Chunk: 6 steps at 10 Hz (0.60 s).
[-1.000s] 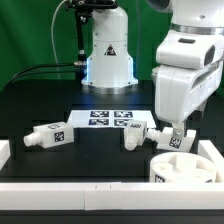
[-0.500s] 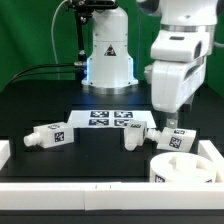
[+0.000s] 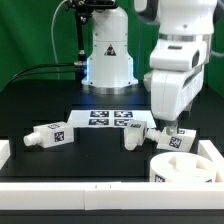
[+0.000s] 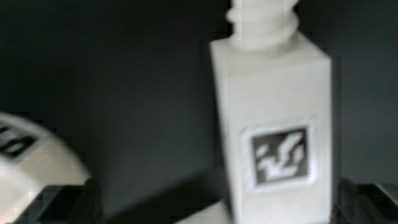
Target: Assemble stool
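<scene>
Only exterior, far leg (image 3: 47, 135)

Exterior view, bench (image 3: 40, 100): the marker board (image 3: 110, 118) lies centre, the first leg (image 3: 48, 134) at its eight o'clock, the second leg (image 3: 135, 137) just beside its four o'clock corner, the seat disc (image 3: 185, 168) farther out at four. My end effector (image 3: 170, 127) hangs over the third leg (image 3: 177, 142), at the disc's twelve o'clock.

A green backdrop (image 3: 30, 30) hangs behind the scene. The table (image 3: 40, 105) has a matte black top, evenly lit, with a low white border (image 3: 60, 195) along its near edge.
</scene>
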Each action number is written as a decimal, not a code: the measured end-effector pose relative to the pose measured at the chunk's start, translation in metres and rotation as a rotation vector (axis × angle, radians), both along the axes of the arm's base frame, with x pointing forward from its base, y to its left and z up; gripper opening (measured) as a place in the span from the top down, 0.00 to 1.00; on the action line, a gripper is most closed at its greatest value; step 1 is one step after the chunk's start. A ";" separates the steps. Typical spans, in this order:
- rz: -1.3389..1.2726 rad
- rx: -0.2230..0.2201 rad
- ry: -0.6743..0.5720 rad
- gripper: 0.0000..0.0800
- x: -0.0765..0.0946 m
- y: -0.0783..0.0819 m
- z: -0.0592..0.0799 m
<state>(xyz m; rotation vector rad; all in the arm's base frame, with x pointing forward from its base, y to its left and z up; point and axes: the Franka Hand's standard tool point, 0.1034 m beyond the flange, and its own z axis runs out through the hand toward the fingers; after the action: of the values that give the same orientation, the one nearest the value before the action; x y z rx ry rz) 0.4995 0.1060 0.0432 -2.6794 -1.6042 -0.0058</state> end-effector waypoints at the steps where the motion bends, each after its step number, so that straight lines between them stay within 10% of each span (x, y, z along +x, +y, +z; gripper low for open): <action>1: 0.005 0.005 0.002 0.19 -0.011 0.002 -0.010; 6: 0.005 0.017 0.015 0.19 -0.023 0.003 -0.037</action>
<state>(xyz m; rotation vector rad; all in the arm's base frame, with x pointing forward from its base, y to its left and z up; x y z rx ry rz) 0.4769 0.1088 0.0058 -2.6563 -1.5988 0.0007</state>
